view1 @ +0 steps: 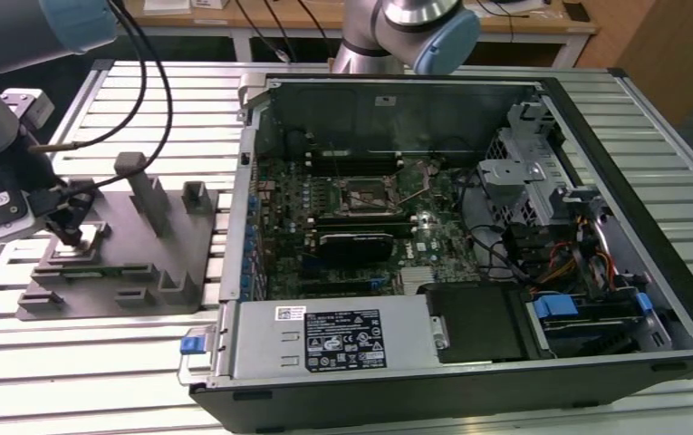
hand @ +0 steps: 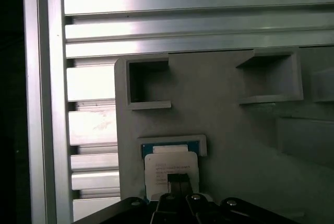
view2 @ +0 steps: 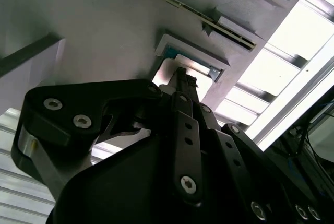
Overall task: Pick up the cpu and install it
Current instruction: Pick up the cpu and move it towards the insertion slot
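The cpu [hand: 166, 164], a small flat square chip with a pale silver top, lies in a grey-edged pocket of the grey fixture block [view1: 140, 276]. My gripper [view1: 75, 237] stands at the exterior view's left, straight over that pocket. In both wrist views its shut fingertips come down to one narrow point on the cpu's top [view2: 166, 73]; gripper [hand: 178, 180], gripper [view2: 182, 79]. The chip sits flat in its pocket. On the motherboard in the open computer case [view1: 636, 163], the square socket [view1: 364, 192] shows near the middle.
The fixture block [hand: 235, 145] has upright tabs [view1: 150, 190] and empty rectangular pockets [hand: 148, 80] close to the gripper. The slatted aluminium table [view1: 81, 372] runs under everything. A second arm's base [view1: 413, 27] stands behind the case.
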You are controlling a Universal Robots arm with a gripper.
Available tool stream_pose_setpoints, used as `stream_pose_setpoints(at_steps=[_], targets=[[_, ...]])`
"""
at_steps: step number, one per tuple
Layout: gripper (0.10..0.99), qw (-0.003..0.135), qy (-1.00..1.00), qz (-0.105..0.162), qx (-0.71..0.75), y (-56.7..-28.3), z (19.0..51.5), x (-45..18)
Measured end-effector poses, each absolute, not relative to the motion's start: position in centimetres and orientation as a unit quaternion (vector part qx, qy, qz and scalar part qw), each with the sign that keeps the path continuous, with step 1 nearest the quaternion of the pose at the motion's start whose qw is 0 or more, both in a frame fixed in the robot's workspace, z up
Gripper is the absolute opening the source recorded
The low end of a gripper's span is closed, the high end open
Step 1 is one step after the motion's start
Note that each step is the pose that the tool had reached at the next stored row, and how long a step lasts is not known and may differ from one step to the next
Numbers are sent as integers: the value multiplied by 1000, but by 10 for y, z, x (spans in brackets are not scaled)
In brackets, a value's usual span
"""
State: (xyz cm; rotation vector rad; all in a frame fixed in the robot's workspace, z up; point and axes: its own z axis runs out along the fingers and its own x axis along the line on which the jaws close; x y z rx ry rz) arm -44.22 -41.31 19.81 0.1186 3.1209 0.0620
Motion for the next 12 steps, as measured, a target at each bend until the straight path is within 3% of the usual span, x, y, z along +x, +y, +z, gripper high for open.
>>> stream_pose_setpoints(at_steps=[12], targets=[[114, 9, 999, 19, 38, -413, 195, -445]])
